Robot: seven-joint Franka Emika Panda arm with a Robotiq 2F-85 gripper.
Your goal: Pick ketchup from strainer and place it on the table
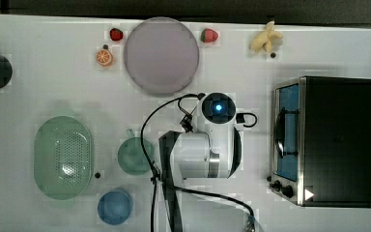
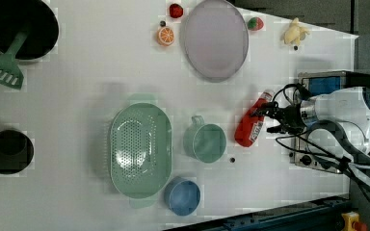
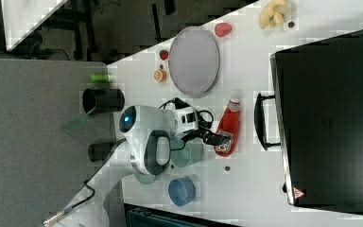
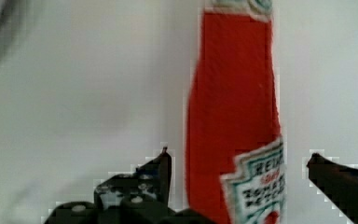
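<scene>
Wrist view: the red plastic ketchup squeeze bottle (image 4: 233, 135) lies flat on the white dotted tabletop (image 4: 84, 102), its white-and-red label toward the camera, with the black gripper (image 4: 237, 170) straddling it — fingers spread wide, a gap of bare table showing on each side of the bottle, neither pad touching it. Its cap end is cut off at the frame edge.

From the left view, the white Panda arm (image 2: 339, 108) reaches in low from the left view's right, its wrist bent so that the gripper (image 2: 269, 119) points toward the bottle (image 2: 250, 126). The bottle rests on the table (image 2: 77, 72) between the round green cup (image 2: 204, 142) and the silver-and-black toaster oven (image 2: 318, 84), well apart from the pale green oval perforated strainer (image 2: 139, 149), which sits empty. The arm hides part of the oven's front.

In the right view the gripper (image 3: 217, 138) covers the bottle's lower label (image 3: 223, 142), while the arm's white housing (image 3: 146, 137) hides part of the green cup.

In the top view the arm's bulk (image 1: 207, 145) hangs over the spot between the cup (image 1: 134, 155) and the oven (image 1: 328, 140).
</scene>
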